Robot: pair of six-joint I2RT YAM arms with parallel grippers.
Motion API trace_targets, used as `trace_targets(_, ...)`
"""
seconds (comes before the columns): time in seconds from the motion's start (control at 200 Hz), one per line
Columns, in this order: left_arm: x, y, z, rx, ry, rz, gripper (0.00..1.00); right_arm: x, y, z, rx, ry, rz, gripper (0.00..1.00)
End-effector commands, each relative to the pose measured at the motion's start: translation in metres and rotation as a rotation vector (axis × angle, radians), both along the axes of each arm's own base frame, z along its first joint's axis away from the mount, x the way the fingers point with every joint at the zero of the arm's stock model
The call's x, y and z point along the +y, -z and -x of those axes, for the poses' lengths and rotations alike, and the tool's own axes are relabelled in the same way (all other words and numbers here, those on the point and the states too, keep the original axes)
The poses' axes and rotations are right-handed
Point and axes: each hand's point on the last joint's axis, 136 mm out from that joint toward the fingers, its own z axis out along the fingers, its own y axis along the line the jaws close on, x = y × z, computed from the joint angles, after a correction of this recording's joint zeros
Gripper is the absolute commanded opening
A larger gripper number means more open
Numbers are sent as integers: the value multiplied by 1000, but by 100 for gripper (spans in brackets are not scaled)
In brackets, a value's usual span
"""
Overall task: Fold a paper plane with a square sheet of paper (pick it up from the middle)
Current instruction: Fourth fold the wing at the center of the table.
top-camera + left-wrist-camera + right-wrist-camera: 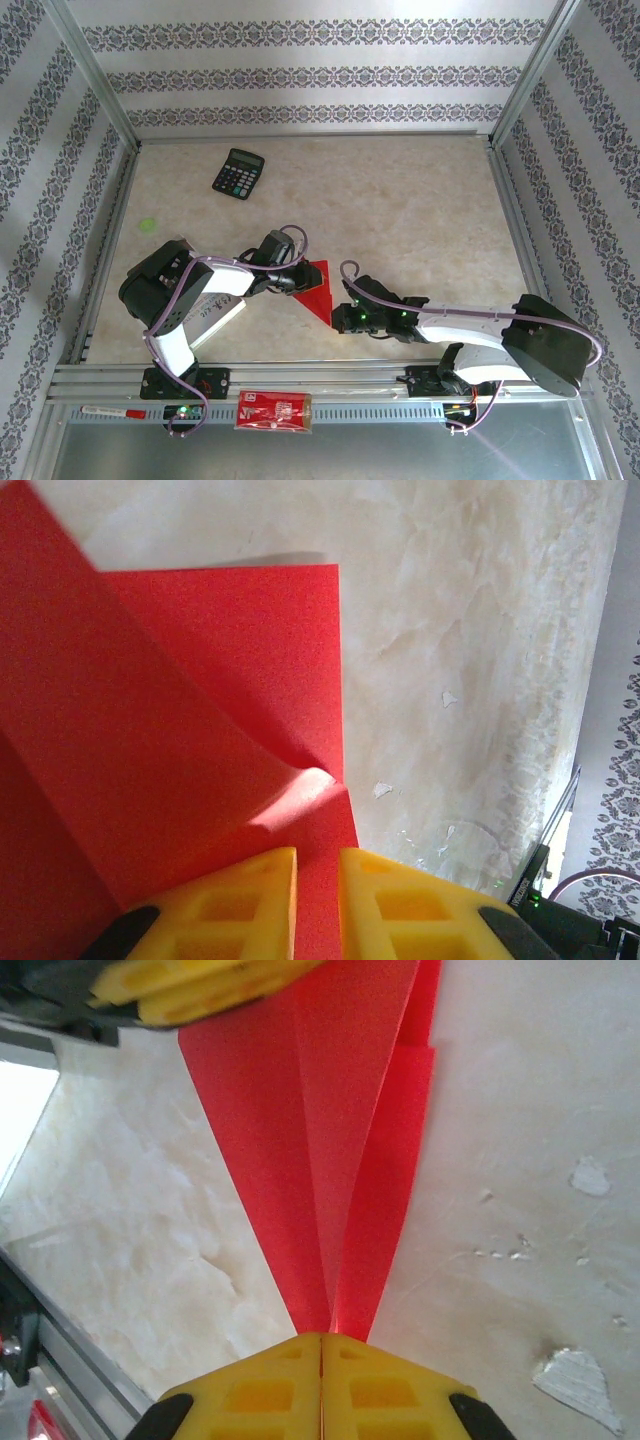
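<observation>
The square sheet of paper, bright red, is folded into a pointed paper plane (316,288) and lies between the two arms near the table's front. The left gripper (297,283) is at its wide end. In the left wrist view its yellow fingers (250,905) stand a little apart with red paper (200,700) lying below the gap (318,880), and one flap rises at the left. The right gripper (335,318) is shut on the plane's narrow tip, its jaws tight together (322,1345), and the red layers (330,1160) fan away from it towards the left gripper's fingers (200,985).
A black calculator (238,173) lies at the far left of the table, with a small green spot (148,224) nearer. A white booklet (222,320) lies under the left arm. A red printed packet (273,411) rests on the front rail. Metal frame posts edge the table.
</observation>
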Motion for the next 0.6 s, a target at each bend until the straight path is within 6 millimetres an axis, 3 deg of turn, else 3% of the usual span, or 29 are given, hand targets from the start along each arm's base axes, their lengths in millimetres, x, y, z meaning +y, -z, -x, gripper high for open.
trace_targets(0.0, 29, 33, 12, 70, -34, -130, 18, -4, 9, 3, 5, 9, 25, 6)
trace_targets(0.365, 29, 33, 11, 67, -36, -130, 18, -5, 23, 10, 29, 7, 59, 5)
trace_targets(0.595, 29, 33, 11, 68, -37, -132, 18, -9, 21, 9, 17, 8, 74, 5)
